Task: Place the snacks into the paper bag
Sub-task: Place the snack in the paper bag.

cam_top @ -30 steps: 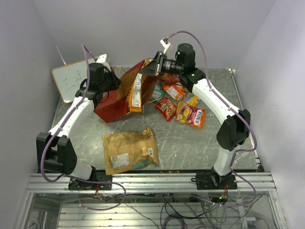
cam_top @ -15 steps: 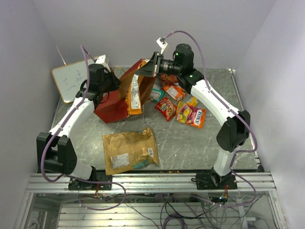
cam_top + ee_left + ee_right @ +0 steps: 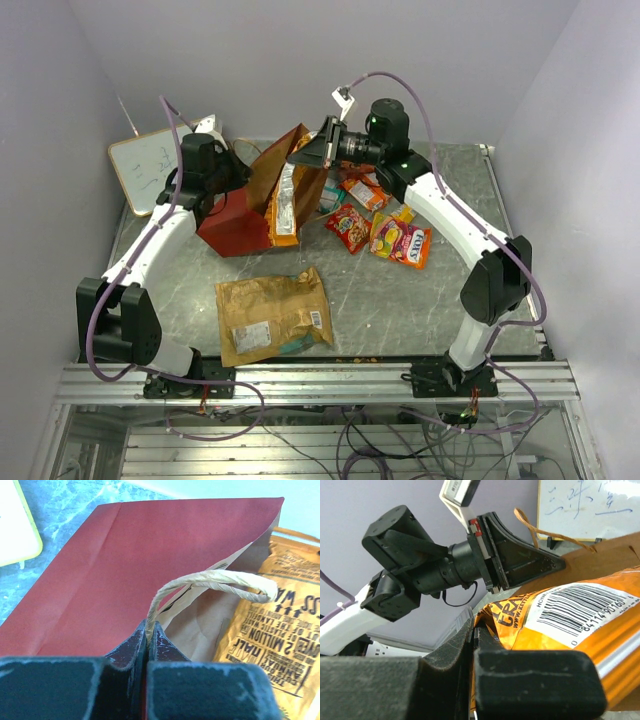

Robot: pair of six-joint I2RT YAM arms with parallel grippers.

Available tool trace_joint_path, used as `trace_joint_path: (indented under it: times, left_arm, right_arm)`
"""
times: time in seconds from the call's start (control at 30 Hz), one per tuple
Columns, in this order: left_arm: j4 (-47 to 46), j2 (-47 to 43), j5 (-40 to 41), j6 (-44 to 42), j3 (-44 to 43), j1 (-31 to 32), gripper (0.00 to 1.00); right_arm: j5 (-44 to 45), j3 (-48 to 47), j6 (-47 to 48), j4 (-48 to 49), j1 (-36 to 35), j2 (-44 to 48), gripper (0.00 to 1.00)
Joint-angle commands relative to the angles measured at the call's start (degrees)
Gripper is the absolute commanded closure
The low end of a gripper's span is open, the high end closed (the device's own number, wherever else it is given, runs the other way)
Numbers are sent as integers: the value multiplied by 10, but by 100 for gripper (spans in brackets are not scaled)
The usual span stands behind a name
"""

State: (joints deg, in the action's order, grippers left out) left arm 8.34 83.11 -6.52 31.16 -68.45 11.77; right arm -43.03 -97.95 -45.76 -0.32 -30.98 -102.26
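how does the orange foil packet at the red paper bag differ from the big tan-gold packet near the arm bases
The orange foil snack packet hangs down at the mouth of the red paper bag; the tan-gold crinkly packet lies flat on the grey table. The right fingers pinch the orange one's top; nothing touches the tan-gold one, which looks wider. Both show a white printed label.

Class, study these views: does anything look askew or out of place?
The tall red paper bag is upright rather than tipped over, the left pincer pinching its twisted paper handle. A large orange foil packet juts partly out of its mouth, clamped by the right pincer.
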Motion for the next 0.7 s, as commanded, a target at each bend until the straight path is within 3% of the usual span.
trace_joint_path:
  times: [0.0,0.67]
  left_arm:
    - [-13,-5,-16,8,-1,-5,93]
    - [44,30,-65,0,-44,-37,93]
  right_arm:
    - [0,8,-18,34,-2,4,100]
    - [45,65,-44,47,46,-35,100]
